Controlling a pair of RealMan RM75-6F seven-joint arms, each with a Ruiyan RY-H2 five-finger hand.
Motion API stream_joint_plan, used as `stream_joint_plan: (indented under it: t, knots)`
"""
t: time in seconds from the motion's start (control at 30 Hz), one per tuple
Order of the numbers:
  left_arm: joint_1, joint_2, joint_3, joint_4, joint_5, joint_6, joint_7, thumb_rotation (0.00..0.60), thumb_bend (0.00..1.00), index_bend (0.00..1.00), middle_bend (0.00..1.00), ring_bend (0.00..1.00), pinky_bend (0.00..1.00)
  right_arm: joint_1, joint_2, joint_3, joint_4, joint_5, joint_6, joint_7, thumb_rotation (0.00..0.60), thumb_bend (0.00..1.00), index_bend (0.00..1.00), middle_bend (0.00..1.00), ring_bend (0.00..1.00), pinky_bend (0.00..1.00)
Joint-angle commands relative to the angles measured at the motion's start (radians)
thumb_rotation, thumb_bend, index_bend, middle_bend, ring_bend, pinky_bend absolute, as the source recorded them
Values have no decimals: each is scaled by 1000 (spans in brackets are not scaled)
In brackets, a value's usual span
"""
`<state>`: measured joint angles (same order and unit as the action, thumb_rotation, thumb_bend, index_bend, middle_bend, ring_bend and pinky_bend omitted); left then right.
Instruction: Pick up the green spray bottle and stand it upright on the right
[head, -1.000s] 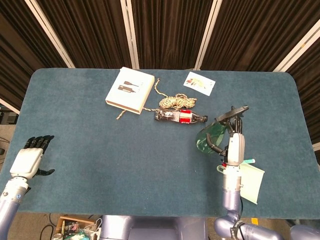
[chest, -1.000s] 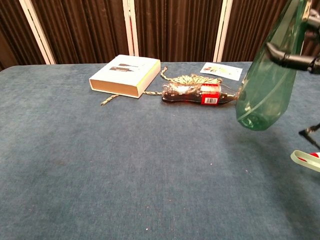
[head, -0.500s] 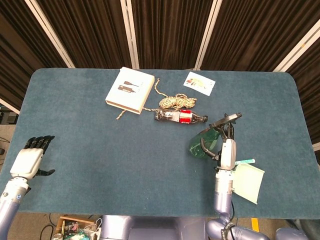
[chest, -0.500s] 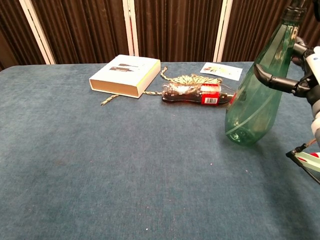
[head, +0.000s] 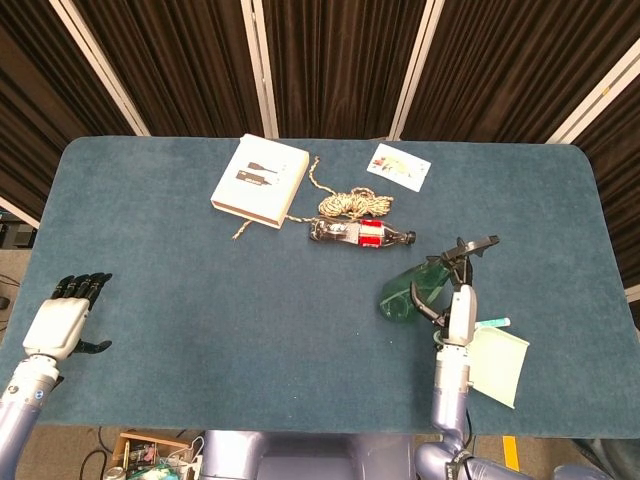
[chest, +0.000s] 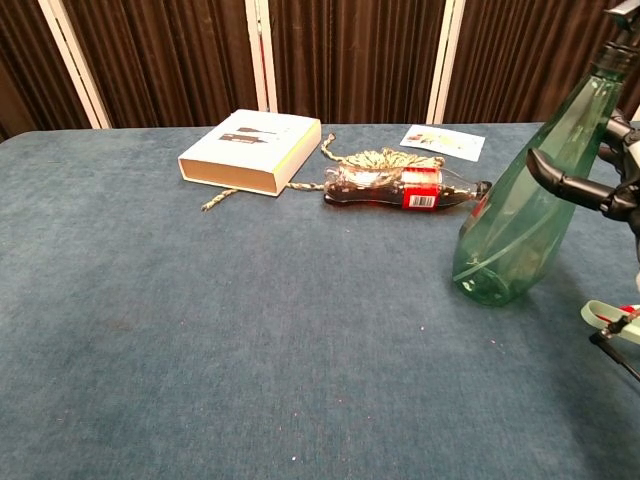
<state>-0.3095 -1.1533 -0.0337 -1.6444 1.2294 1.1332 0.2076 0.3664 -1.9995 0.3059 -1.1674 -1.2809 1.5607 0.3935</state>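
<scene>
translucent green plastic spray bottle (chest: 515, 215) nearly placed, base apparently on the blue table (chest: 200, 330)
right hand (chest: 600, 180) fingers wrap its upper body; release remains, and the bottle leans.

Dark curtains (head: 340, 60) behind blue table (head: 180, 320)

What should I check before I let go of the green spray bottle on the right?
1. Right hand holds the green spray bottle: ok.
2. Bottle base touching the table: looks so, cannot tell for sure.
3. Bottle upright: not ok, it leans.
4. Clear of the cola bottle: ok, but close.
5. On the right side of the table: ok.
6. Left hand out of the way: ok, open at the left edge.
</scene>
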Motion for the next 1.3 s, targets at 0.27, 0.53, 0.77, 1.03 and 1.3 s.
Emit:
stream_joint_plan:
  t: [0.27, 0.53, 0.77, 1.03, 1.3]
  knots:
    - [6, 1, 5, -10, 14, 16, 6, 600, 45, 63, 56, 41, 0, -38, -16, -37, 37, -35, 29, 0, 600, 615, 759, 28, 0, 0]
    - [13, 8, 4, -15, 17, 30, 2, 600, 45, 63, 55, 41, 0, -47, -22, -68, 30, -60, 17, -45, 600, 578, 684, 6, 0, 0]
    - [20, 17, 5, -26, 28, 42, -7, 600, 45, 63, 55, 41, 0, -43, -26, -86, 13, -66, -17, -119, 600, 455, 444, 0, 0, 0]
    - [22, 19, 4, -19, 34, 46, -16, 600, 45, 72, 56, 41, 0, -34, -21, -92, 10, -66, -54, -208, 600, 317, 12, 0, 0, 0]
    - [32, 35, 11, -29, 75, 68, -49, 600, 45, 72, 55, 41, 0, -27, 13, -74, -36, -75, -62, -263, 600, 266, 0, 0, 0, 0]
